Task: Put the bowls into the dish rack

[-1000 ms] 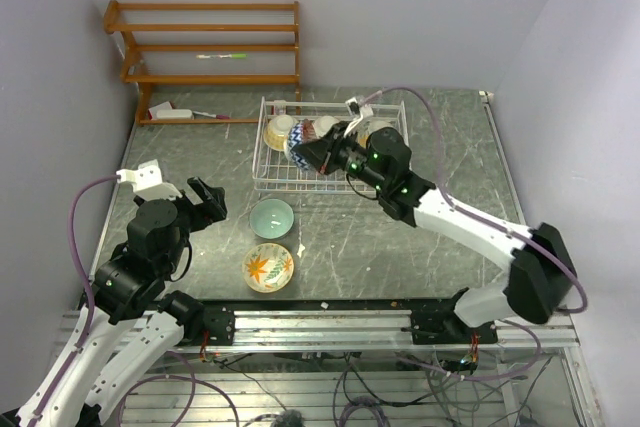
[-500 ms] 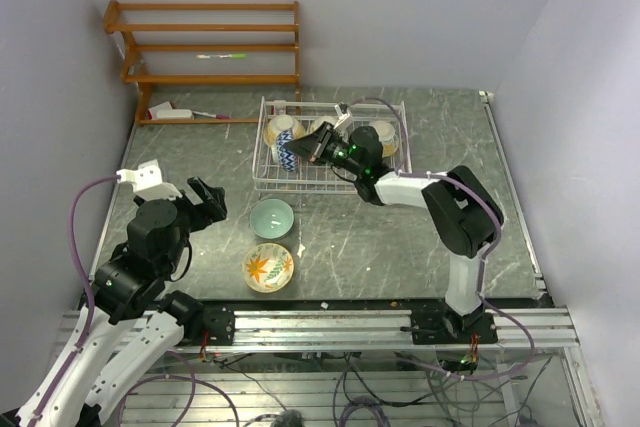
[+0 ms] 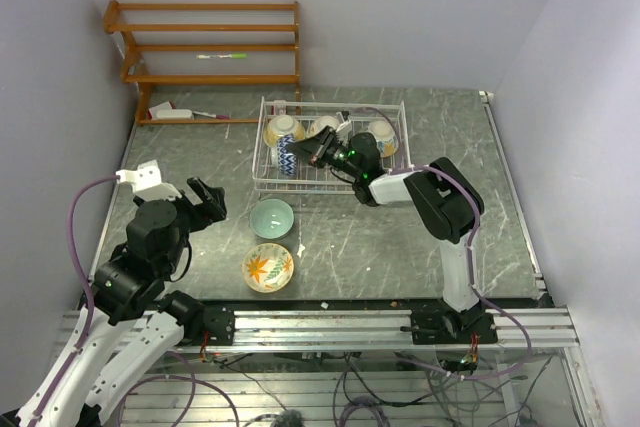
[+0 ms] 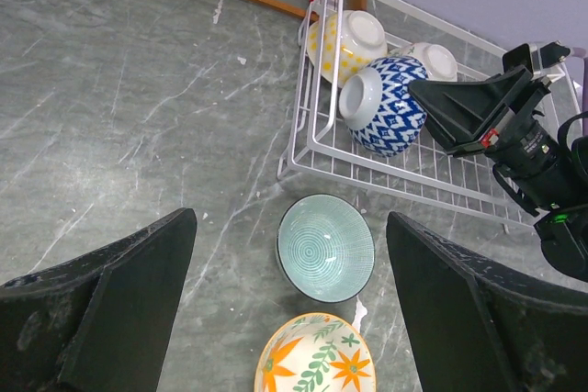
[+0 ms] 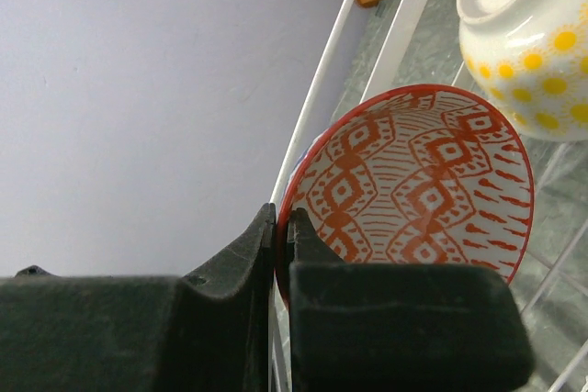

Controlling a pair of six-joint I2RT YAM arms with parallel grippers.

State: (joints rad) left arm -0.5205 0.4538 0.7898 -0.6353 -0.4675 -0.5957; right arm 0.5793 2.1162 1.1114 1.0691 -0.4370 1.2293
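Note:
My right gripper (image 3: 318, 150) is shut on the rim of a bowl, blue-and-white outside (image 3: 288, 153) and red-patterned inside (image 5: 423, 181), holding it on edge in the left part of the white wire dish rack (image 3: 259, 162). The pinch shows in the right wrist view (image 5: 282, 218). A yellow-dotted bowl (image 3: 283, 128) lies right behind it, and two more bowls (image 3: 325, 127) (image 3: 383, 135) sit further right in the rack. The teal bowl (image 3: 272, 217) and the orange-flower bowl (image 3: 268, 267) stand on the table in front of the rack. My left gripper (image 4: 289, 218) is open and empty to the left of them, higher up.
An orange-brown wooden shelf unit (image 3: 200, 47) stands against the back wall, with small items (image 3: 175, 112) at its foot. Walls close in on the left, back and right. The table's metal rail (image 3: 330, 322) runs along the near edge.
My right arm has folded in and carried the blue-and-white bowl left and down into the rack beside the yellow-dotted bowl. The left arm has not moved.

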